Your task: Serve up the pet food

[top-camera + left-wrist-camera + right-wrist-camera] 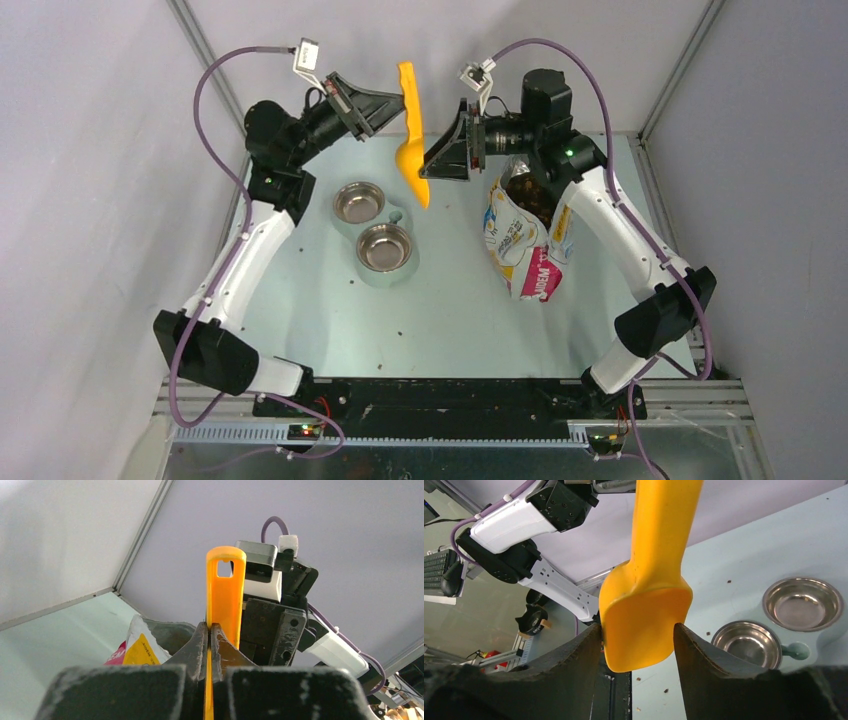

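Early stage by my read: nothing served. Left fingers (196, 645) are clamped flat on the handle of the orange scoop (412, 150), holding it in the air behind the bowls, between the two arms. Right fingers (574, 670) stand wide apart either side of the scoop's bowl end, close against its flanks; can't tell if they actually press it. Pet food (530, 200) sits inside the open foil bag (520, 255), which stands on the worktop (450, 310) under the right arm; a few stray pellets lie on the worktop. Both steel bowls (358, 203) in the double feeder show bare metal. No kibble visible in the scoop. Left to do: scoop from the bag, tip into the bowls.
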### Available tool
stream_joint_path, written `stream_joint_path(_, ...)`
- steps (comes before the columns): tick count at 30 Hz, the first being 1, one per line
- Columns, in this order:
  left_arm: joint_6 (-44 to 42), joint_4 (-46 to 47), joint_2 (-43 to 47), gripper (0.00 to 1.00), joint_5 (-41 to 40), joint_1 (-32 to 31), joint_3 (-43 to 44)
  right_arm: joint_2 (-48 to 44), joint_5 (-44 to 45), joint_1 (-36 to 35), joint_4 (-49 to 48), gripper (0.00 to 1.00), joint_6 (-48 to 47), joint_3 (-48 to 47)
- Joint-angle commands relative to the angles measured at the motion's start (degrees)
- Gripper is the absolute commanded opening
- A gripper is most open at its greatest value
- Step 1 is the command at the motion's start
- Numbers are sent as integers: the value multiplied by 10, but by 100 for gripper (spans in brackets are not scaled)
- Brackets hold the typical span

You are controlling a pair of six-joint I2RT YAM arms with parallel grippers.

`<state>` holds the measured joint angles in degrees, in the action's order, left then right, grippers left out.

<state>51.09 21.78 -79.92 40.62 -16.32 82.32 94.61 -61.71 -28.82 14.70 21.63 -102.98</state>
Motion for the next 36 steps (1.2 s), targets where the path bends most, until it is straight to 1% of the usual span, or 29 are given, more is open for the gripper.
stream_joint_path(1,13,27,-3,0,-13,3,29,-1,-5,-5,-20,56,2,-24)
stream_joint_path(11,16,33,1,0,-18,3,19,-2,8,-24,3,45,-31,-33)
stream_joint_path(12,15,33,2,0,-18,3,17,-2,8,-25,4,38,-35,-36)
stream_joint_path(13,14,34,4,0,-18,3,15,-2,10,-27,5,33,-39,-37)
stream_joint_path(14,12,33,5,0,-17,3,12,-2,14,-27,6,22,-41,-38)
stream_joint_path(15,9,32,7,0,-17,3,10,-2,18,-27,11,16,-47,-39)
stream_joint_path(16,6,28,8,0,-18,3,6,-4,30,-27,15,4,-51,-41)
stream_joint_path(17,0,24,11,0,-21,3,3,-5,37,-27,27,1,-64,-43)
stream_joint_path(19,-18,-10,16,15,-24,5,-2,-10,62,-26,52,0,-95,-47)
stream_joint_path(20,-25,-22,18,34,-22,7,-5,-15,85,-25,74,0,-106,-49)
stream_joint_path(21,-46,-49,24,43,-21,12,-8,-19,100,-23,88,0,-129,-53)
stream_joint_path(22,-61,-66,28,56,-18,15,-13,-27,137,-22,118,0,-143,-56)
stream_joint_path(23,-99,-113,36,60,-17,23,-14,-32,158,-20,132,0,-169,-58)
stream_joint_path(24,-117,-138,41,68,-15,35,-15,-44,204,-19,154,0,-180,-57)
stream_joint_path(25,-153,-184,50,71,-12,41,-17,-50,226,-18,164,0,-204,-53)
stream_joint_path(26,-170,-199,55,78,-1,51,-22,-65,269,-21,186,0,-224,-50)
stream_joint_path(27,-212,-242,66,80,8,55,-26,-71,293,-23,199,0,-273,-45)
stream_joint_path(28,-235,-265,70,83,29,59,-25,-82,303,-28,227,0,-299,-43)
stream_joint_path(29,-286,-311,80,86,39,60,-19,-86,321,-30,240,0,-351,-37)
stream_joint_path(30,-306,-332,84,87,62,60,-14,-94,329,-34,265,0,-376,-33)
stream_joint_path(31,-338,-372,89,88,70,60,-2,-104,349,-37,274,0,-419,-23)
stream_joint_path(33,-364,-425,92,89,85,61,18,-116,394,-43,285,0,-460,-4)
stream_joint_path(35,-356,-440,99,90,87,62,23,-122,434,-52,289,0,-488,8)
stream_joint_path(36,-345,-433,103,90,84,62,18,-121,447,-59,293,0,-500,8)
